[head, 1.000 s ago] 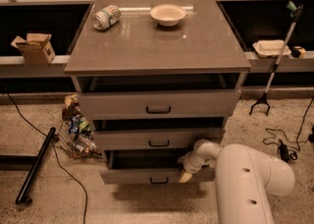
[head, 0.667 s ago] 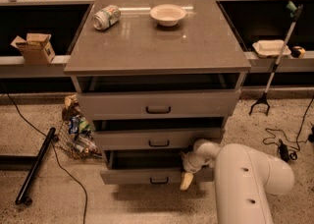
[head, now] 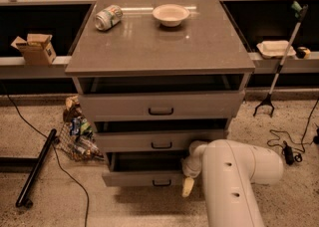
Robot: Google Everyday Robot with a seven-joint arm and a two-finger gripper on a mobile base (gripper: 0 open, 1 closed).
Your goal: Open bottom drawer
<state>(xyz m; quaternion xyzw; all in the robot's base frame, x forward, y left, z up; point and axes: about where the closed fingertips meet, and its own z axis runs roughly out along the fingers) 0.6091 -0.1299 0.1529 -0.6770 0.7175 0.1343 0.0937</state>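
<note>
**Q:** What is noted on the left side and on the cabinet top?
**A:** A cardboard box is seen on the left ledge. A can lying on its side and a bowl are recorded on top.
**Q:** And the task item?
**A:** The bottom drawer is found lowest of three, partly drawn out. The gripper is placed at its right end. Whether anything is gripped cannot be determined.

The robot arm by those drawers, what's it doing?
The robot's white arm reaches down to the grey cabinet, with its claw at the right end of the bottom drawer, just right of the small black handle. That drawer sticks out partway, with a dark gap above it. A can and a bowl sit on top.
</note>
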